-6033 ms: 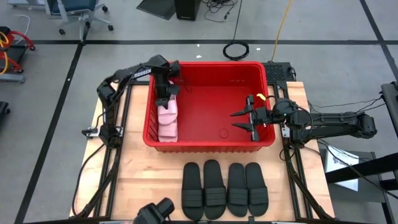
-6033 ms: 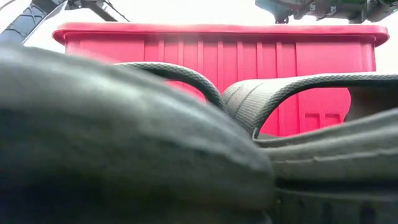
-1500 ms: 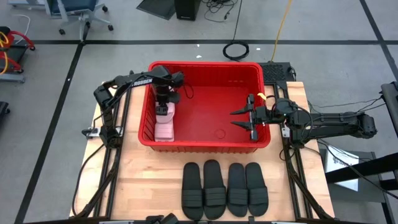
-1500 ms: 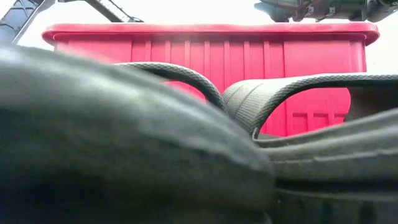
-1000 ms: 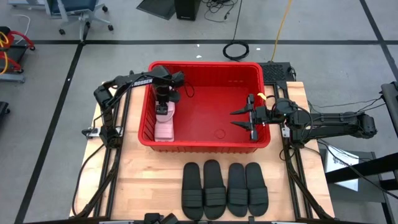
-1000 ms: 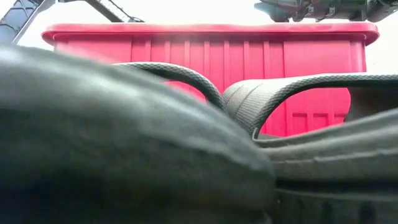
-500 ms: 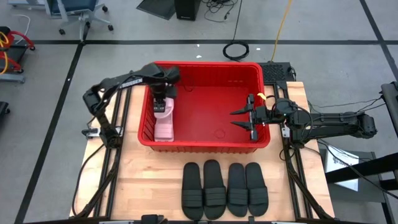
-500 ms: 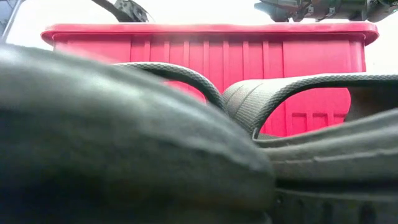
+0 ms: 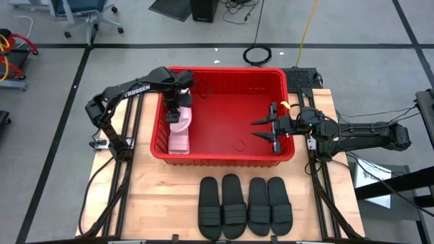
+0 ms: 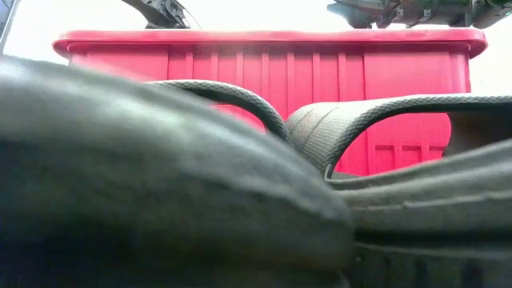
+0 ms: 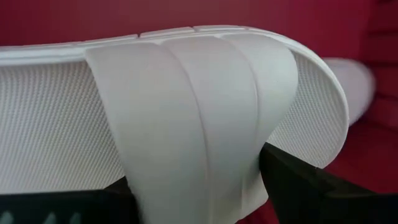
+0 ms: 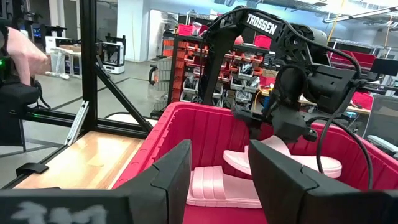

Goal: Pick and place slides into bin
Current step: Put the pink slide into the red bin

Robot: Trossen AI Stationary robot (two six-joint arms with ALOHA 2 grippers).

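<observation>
The red bin (image 9: 224, 73) holds one pink slide (image 9: 178, 139) flat by its left wall. Above it, the left gripper (image 9: 178, 112) clamps a second pink slide (image 9: 182, 120) by the strap. The right gripper (image 9: 266, 129), fingers apart and empty, waits over the right wall. Released tilted, the held slide may land propped on the first.

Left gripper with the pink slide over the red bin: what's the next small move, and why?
Probably open and let go. The left gripper holds the second pink strapped slide sandal tilted inside the red plastic bin, just above the first pink slide sandal lying on its floor. The right gripper waits open.
</observation>
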